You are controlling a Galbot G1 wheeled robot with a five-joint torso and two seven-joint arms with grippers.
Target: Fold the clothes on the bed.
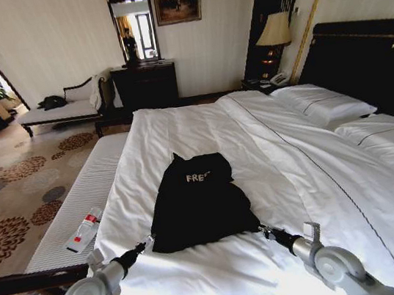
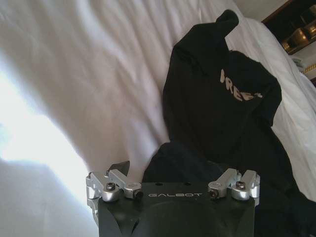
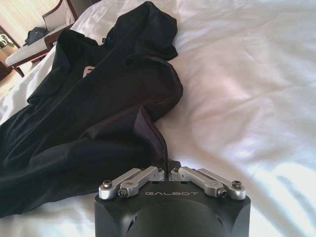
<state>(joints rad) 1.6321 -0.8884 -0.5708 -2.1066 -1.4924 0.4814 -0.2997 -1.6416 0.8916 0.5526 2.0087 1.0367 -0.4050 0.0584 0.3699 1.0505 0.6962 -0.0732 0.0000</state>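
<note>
The clothes (image 1: 198, 203) are one black top with white "FREE" lettering, lying crumpled on the white duvet of the bed (image 1: 298, 177), near its foot. My left gripper (image 1: 146, 245) is at the top's near left corner. In the left wrist view this left gripper (image 2: 173, 168) stands open, with the dark hem of the clothes (image 2: 217, 113) bunched between its spread jaws. My right gripper (image 1: 264, 231) is at the near right corner. The right wrist view shows the right gripper (image 3: 167, 167) shut on a fold of the clothes (image 3: 98, 113), at their edge.
A white padded bench (image 1: 86, 197) runs along the bed's left side with a small red-and-white object (image 1: 83, 231) on it. Pillows (image 1: 324, 106) and a dark headboard (image 1: 369, 55) are at the right. A chaise (image 1: 65, 108), dresser (image 1: 145, 85) and lamp (image 1: 274, 30) stand by the far wall.
</note>
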